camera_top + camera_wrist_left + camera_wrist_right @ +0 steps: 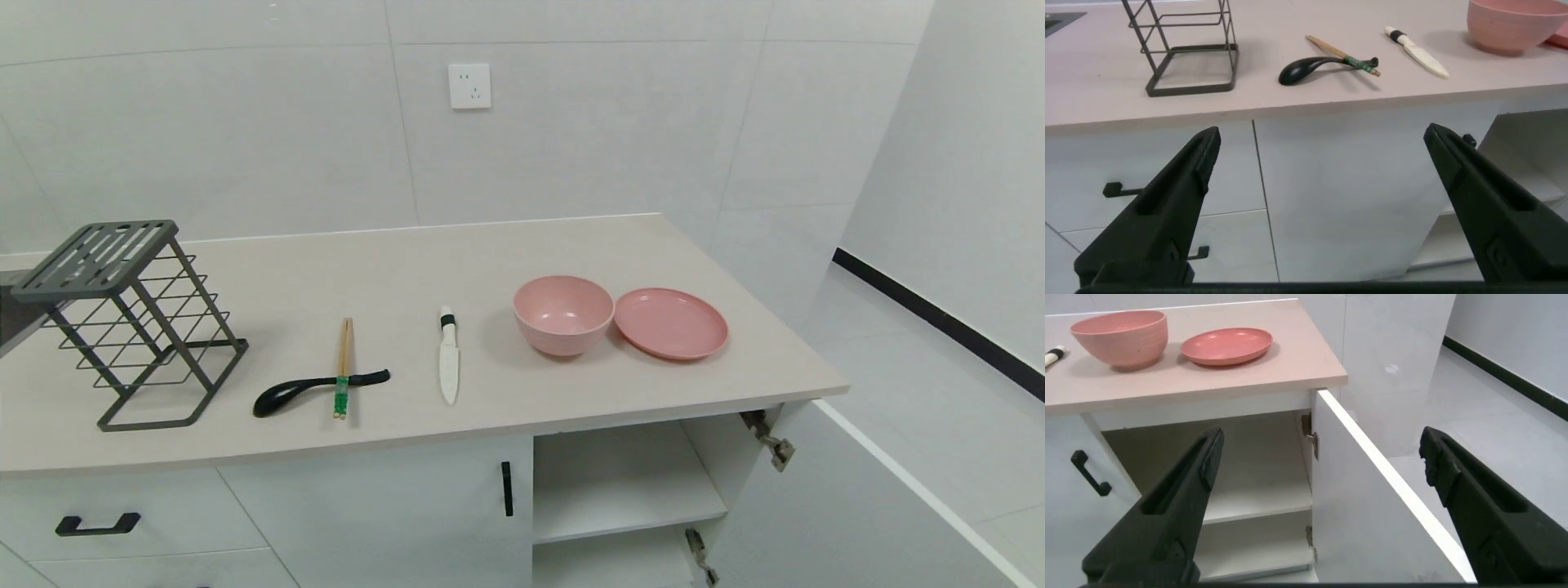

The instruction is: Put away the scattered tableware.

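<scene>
On the beige counter (490, 253) lie a black spoon (310, 390), wooden chopsticks (344, 367) crossing its handle, a white knife (448, 355), a pink bowl (563, 314) and a pink plate (671, 322) touching it. My left gripper (1323, 135) is open, below counter height and in front of the white drawers, facing the spoon (1310, 69), chopsticks (1341, 55) and knife (1417, 51). My right gripper (1321, 441) is open in front of the open cabinet (1257, 498), with the bowl (1120, 336) and plate (1226, 345) above and beyond it.
A dark wire rack (131, 318) stands at the counter's left end. The cabinet door (857, 506) under the plate is swung wide, showing two bare shelves (620, 482). Closed drawers with black handles (98, 524) lie to the left. A wall socket (469, 86) sits behind.
</scene>
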